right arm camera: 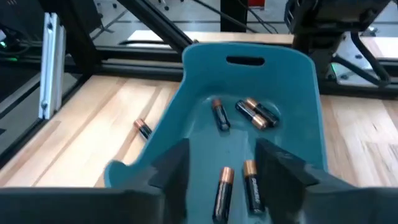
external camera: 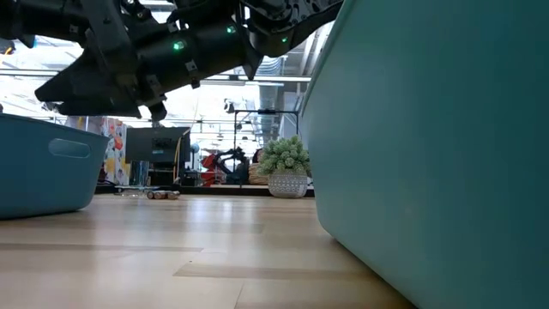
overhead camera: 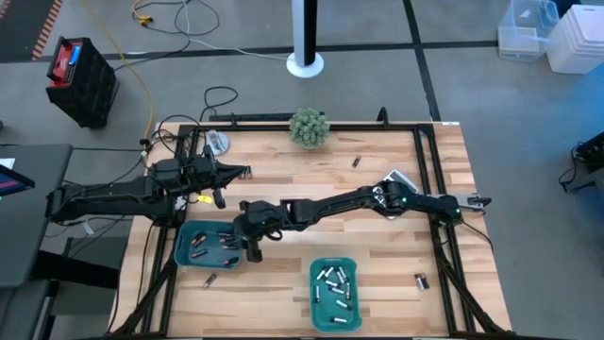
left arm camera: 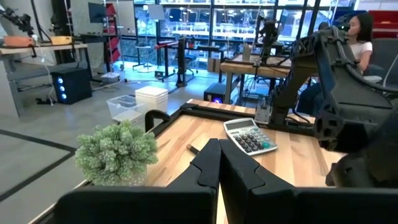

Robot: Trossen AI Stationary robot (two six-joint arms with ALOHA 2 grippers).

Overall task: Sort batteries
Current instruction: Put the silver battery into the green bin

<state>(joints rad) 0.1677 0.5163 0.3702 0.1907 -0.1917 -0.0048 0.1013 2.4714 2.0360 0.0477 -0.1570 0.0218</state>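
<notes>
The right gripper (overhead camera: 247, 242) hung over the left teal tray (overhead camera: 185, 253), reaching across the table from the right side, and its two dark fingers (right arm camera: 168, 168) stood apart with nothing between them. In the right wrist view this tray (right arm camera: 305, 81) held dark batteries with coppery ends (right arm camera: 252, 114): three lay near the far wall with the handle slot, and two more lay closer to the gripper, side by side. One more dark battery (right arm camera: 142, 128) lay on the wood just beside the tray, outside of it. In the high view the same tray showed several dark cells (overhead camera: 200, 243), and a loose battery (overhead camera: 209, 280) lay on the table just below it. The right teal tray (overhead camera: 317, 319) near the front edge held the silvery-white batteries (overhead camera: 334, 284), many of them together. Other loose cells rested on the wooden table (overhead camera: 377, 246): one (overhead camera: 421, 280) near the right frame and one (overhead camera: 357, 161) near the small potted plant (overhead camera: 309, 127). The left gripper (overhead camera: 243, 173) waited above the table behind the left tray, and in the left wrist view its fingers (left arm camera: 208, 163) were pressed together, holding nothing. Past them that view showed the grey calculator (left arm camera: 249, 135) on the table, the plant (left arm camera: 116, 151), and a seated person (left arm camera: 357, 31) in the room behind.
</notes>
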